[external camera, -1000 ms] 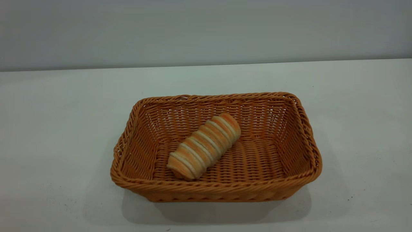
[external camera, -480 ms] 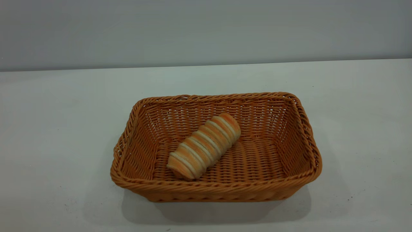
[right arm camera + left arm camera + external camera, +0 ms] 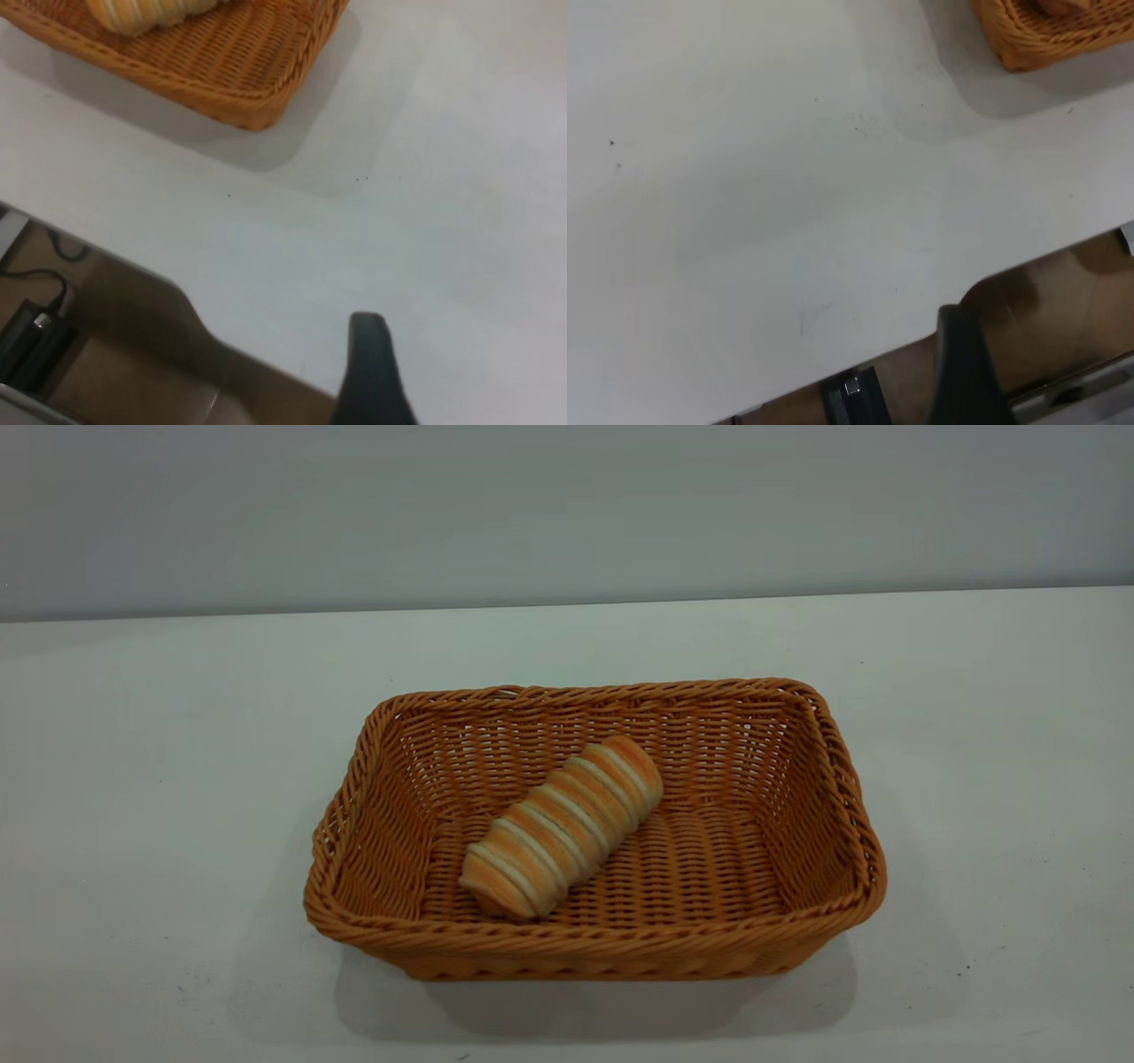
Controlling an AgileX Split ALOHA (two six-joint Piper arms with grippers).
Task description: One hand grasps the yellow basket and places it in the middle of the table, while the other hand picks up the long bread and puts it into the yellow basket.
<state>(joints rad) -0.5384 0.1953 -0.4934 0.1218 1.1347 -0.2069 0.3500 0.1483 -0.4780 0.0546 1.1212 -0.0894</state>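
The yellow basket (image 3: 594, 948) stands in the middle of the white table (image 3: 159, 779). The long bread (image 3: 563, 825) lies diagonally on the basket's floor. Neither gripper shows in the exterior view. In the left wrist view one corner of the basket (image 3: 1063, 35) is far off, and a dark part of my left gripper (image 3: 966, 372) hangs over the table's edge, well apart from the basket. In the right wrist view the basket (image 3: 221, 71) and one end of the bread (image 3: 142, 11) are far off, and a dark part of my right gripper (image 3: 372, 372) sits near the table's edge.
The table's edge (image 3: 939, 319) runs close to both grippers, with brown floor beyond it. A black bracket (image 3: 855, 398) sits below the edge by the left arm. A black box with a cable (image 3: 35, 328) sits below the edge by the right arm.
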